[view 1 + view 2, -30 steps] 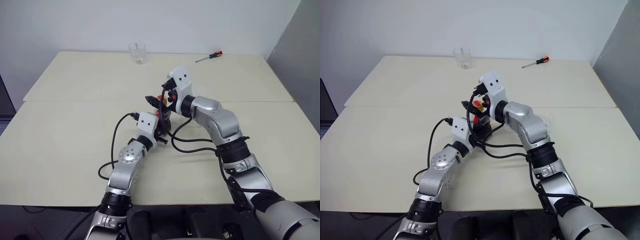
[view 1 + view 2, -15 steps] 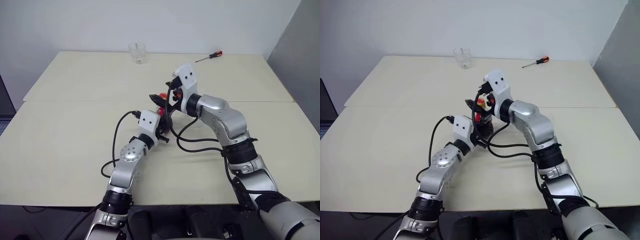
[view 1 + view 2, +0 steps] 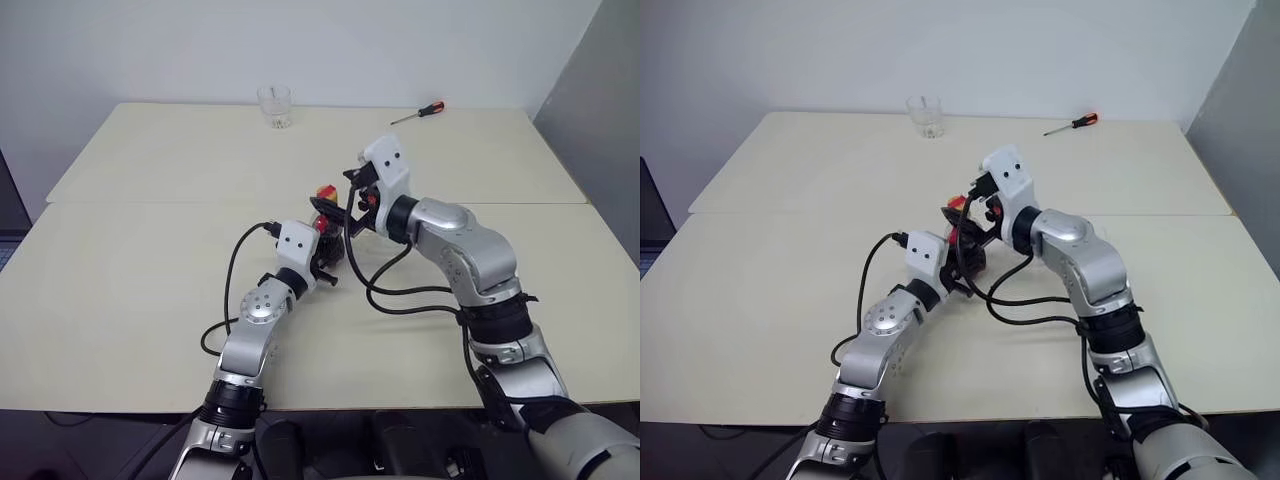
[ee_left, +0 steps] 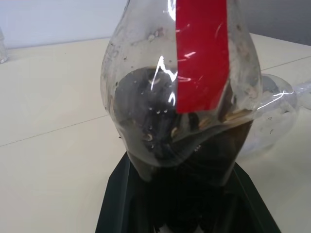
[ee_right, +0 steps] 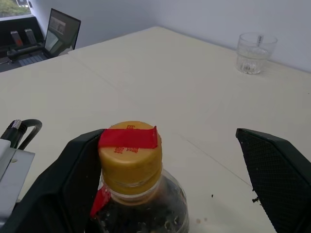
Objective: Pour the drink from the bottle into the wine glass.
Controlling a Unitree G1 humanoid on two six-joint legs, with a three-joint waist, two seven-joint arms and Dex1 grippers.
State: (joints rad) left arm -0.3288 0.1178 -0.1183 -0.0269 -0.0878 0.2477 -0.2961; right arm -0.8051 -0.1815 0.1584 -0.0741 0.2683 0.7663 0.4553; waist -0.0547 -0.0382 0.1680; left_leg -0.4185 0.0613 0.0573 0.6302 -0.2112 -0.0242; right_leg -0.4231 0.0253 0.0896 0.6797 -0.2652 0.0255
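The bottle (image 4: 187,92) stands upright near the table's middle, clear and bulbous with a red label strip and the dark drink (image 4: 194,155) low inside. My left gripper (image 3: 326,256) is shut on its lower body. Its yellow cap (image 5: 130,153), crossed by red tape, sits between the spread fingers of my open right gripper (image 5: 165,138). One black finger (image 5: 68,184) lies close beside the cap and the other stands well apart. Just behind the bottle is a clear rounded bowl (image 4: 274,114), the wine glass as far as I can tell. In the eye views my right arm hides it.
A short clear tumbler (image 3: 274,105) stands at the table's far edge. A red-handled screwdriver (image 3: 420,112) lies at the far right. The pale table (image 3: 150,170) has a seam across its middle. Black cables loop by both wrists.
My right arm has drawn back and to the right, so the cap now shows left of its wrist. The left gripper and the bottle have stayed put.
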